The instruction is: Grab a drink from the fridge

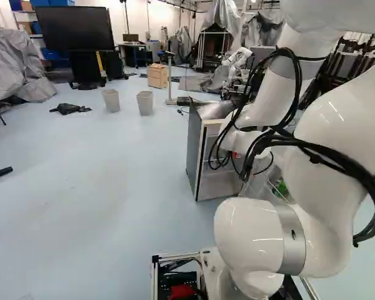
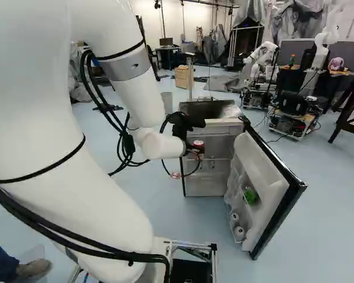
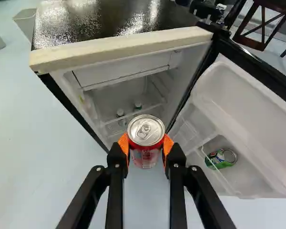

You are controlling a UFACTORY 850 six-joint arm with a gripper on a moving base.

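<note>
Dark in the right base view, my gripper (image 2: 190, 150) is out in front of the open fridge (image 2: 211, 131). The wrist view has the gripper (image 3: 146, 149) shut on a red and silver drink can (image 3: 146, 131), an orange pad against each side. The can is upright with its silver lid showing, outside the fridge compartment. Behind it, two small bottles (image 3: 120, 113) stand on a shelf inside. A green can (image 3: 221, 159) lies in the door's lower rack. The left base view shows the fridge's side wall (image 1: 195, 153), with the gripper hidden behind the arm.
The fridge door (image 2: 265, 188) stands wide open to the right of the fridge in the right base view. Two bins (image 1: 145, 103) and a wooden drawer unit (image 1: 157, 75) are farther back. Another robot (image 2: 262, 56) stands beyond the fridge. A person's shoe (image 2: 33, 269) shows beside the base.
</note>
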